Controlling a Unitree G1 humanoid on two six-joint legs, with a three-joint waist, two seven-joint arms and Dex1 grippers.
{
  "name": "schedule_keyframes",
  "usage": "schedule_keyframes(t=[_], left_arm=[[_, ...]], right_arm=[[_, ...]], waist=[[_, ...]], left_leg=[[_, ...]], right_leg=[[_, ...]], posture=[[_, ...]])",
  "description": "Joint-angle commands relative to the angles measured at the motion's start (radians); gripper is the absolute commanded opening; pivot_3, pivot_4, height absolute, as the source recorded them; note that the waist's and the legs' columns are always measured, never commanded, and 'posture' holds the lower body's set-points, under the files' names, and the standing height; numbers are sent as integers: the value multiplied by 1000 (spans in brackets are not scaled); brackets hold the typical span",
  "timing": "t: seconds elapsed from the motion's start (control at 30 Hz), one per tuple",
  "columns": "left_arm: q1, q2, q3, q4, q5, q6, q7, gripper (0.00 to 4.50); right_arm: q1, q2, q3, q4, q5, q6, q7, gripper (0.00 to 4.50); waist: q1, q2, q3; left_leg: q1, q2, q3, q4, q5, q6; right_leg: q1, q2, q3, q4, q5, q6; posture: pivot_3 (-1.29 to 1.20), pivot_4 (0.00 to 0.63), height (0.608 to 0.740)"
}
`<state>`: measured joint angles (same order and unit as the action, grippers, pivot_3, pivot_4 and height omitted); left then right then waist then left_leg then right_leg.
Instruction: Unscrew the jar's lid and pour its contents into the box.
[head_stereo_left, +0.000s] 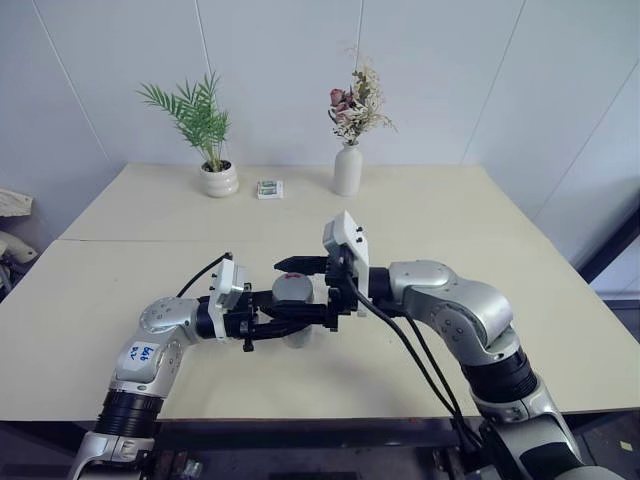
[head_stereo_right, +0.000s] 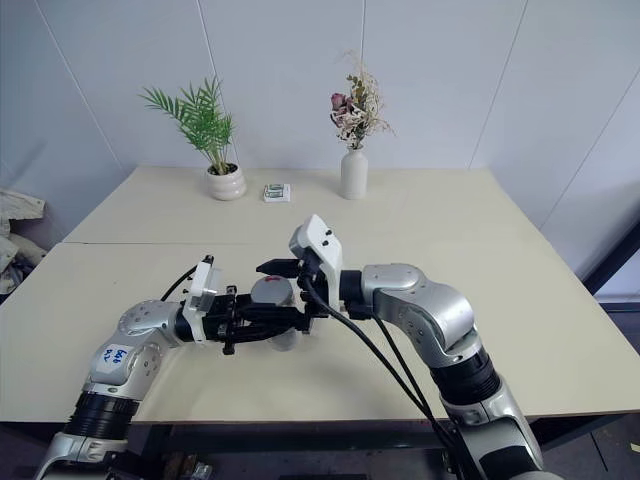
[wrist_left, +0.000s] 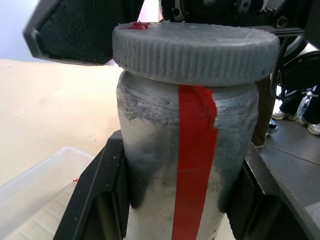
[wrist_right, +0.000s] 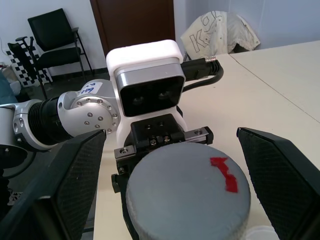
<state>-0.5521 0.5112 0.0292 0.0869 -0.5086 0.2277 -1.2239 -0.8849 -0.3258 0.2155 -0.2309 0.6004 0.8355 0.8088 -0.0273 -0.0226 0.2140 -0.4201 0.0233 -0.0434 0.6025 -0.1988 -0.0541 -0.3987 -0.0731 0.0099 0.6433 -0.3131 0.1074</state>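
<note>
The right gripper (wrist_right: 165, 180) stood wide open, its 2 black fingers (wrist_right: 60, 185) flanking, not touching, the round grey ribbed screw lid (wrist_left: 195, 50), apparently positioned to close and twist. The left gripper (wrist_left: 175, 200) was clamped on the silvery cylindrical jar with 1 red stripe (wrist_left: 192, 170), holding it upright above the beige table (head_stereo_left: 120, 300), presumably as an anchor. The clear shallow plastic box (wrist_left: 35, 195) lay beneath, just beside the jar. Count: 1 jar, 1 lid, 1 box, 2 grippers. Contents not visible.

Silver arms (head_stereo_left: 455, 305), black cables (head_stereo_left: 410, 350), white wrist cameras (wrist_right: 145, 77)
</note>
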Motion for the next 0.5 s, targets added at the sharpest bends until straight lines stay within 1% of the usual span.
schedule_keyframes(t=[0.03,0.23,0.5], left_arm=[[-21,4,7,-19,-7,-9,-1,1994],[-22,4,5,-21,-7,-5,-1,1994],[-21,5,3,-25,-7,-4,-3,1994]], right_arm=[[-14,7,-12,-14,-3,-9,-8,4428],[-9,-3,-27,-3,-14,-20,-8,4428],[4,-45,-61,52,-43,-54,-1,4428]], waist=[[-1,0,0],[0,0,0],[-1,0,0]], left_leg=[[0,0,0,0,0,0],[0,0,0,0,0,0],[0,0,0,-1,0,0]], right_leg=[[0,0,0,0,0,0],[0,0,0,0,0,0],[0,0,0,0,0,0]], posture=[[0,150,740],[0,150,740],[0,150,740]])
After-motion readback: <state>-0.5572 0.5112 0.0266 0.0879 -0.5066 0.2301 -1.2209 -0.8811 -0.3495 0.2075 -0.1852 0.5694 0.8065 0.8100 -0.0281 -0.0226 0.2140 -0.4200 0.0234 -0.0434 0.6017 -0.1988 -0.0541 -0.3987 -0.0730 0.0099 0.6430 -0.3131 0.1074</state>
